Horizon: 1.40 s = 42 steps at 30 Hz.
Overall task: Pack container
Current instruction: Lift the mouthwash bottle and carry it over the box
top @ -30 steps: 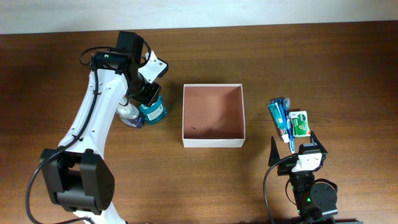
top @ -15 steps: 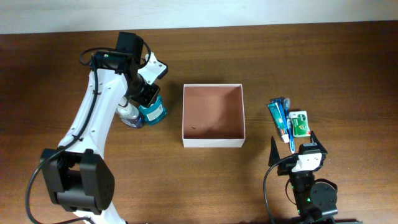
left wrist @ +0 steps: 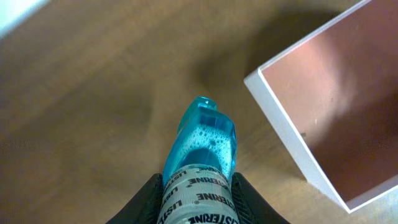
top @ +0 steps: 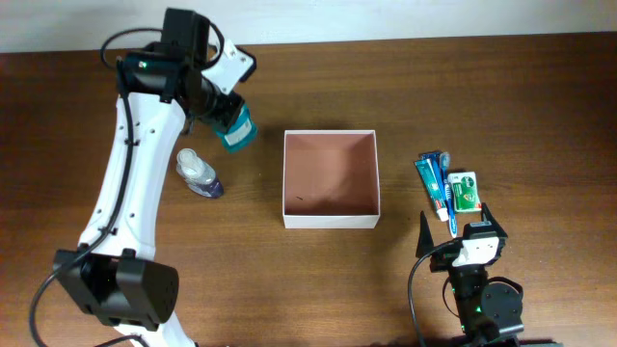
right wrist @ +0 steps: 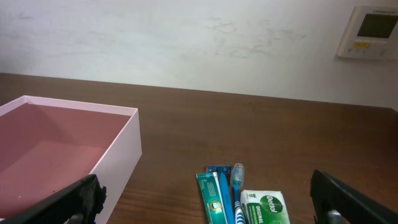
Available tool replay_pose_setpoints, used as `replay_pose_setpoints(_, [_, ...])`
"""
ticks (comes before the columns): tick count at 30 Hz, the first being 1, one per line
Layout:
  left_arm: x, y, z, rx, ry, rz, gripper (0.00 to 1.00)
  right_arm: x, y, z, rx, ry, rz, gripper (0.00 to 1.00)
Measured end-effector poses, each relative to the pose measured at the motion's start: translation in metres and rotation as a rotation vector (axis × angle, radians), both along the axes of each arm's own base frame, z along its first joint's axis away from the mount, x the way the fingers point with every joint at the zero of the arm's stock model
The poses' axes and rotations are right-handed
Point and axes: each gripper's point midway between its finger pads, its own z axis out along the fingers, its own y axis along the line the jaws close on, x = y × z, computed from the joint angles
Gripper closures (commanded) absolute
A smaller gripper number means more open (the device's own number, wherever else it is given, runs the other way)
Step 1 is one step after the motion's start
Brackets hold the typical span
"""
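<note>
Since the left gripper (top: 228,118) is clamped on the teal bottle (top: 238,130), pads squeezing the cap end from both sides w/ the far end poking out past the fingers, I read this as the carry leg of packing: bottle looks up off the table (top: 318,289) and tilted, so it can go into the box lying down or at a slant. The container (top: 331,221) sits mid-table, open top, nothing in it that I can make out, and the bottle hangs to its left, near the far-left corner but not over the rim yet; the left wrist cam shows that corner just right of the bottle. Next I'd swing right and drop low before letting go, otherwise it could clip the thin wall. A clear bottle (top: 198,172) stands on the table left of the box. Right gripper (top: 457,234) is parked w/ fingers wide apart, holding nothing, just in front of the toothpaste (top: 430,183), toothbrush (top: 445,188) and soap box (top: 466,191), prob. so it can take those next.
</note>
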Motion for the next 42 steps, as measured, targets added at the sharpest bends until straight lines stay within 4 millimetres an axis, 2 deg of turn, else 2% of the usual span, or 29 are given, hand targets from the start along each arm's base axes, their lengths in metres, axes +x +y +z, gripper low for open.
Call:
replay_pose_setpoints(3, [0.005,-0.005,0.016,-0.009,-0.045,-0.009,0.88,0.000,0.000,0.000,0.000,0.000,0.000,0.02])
replay_pose_setpoints(7, [0.004,-0.026,0.035,-0.006,-0.103,-0.088,0.88,0.000,0.000,0.000,0.000,0.000,0.000,0.02])
replay_pose_setpoints(17, [-0.027,-0.097,0.049,0.044,-0.178,-0.429,0.88,0.000,0.000,0.000,0.000,0.000,0.000,0.02])
replay_pose_setpoints(20, [-0.033,-0.110,0.050,0.028,-0.182,-0.482,0.88,0.000,0.000,0.000,0.001,0.000,0.000,0.02])
replay_pose_setpoints(31, [-0.047,-0.132,0.055,-0.093,-0.177,-0.597,0.87,0.000,0.000,0.000,0.000,0.000,0.000,0.02])
replay_pose_setpoints(42, [-0.050,-0.136,0.057,-0.114,-0.180,-0.625,0.87,0.000,0.000,0.000,0.000,0.000,0.000,0.02])
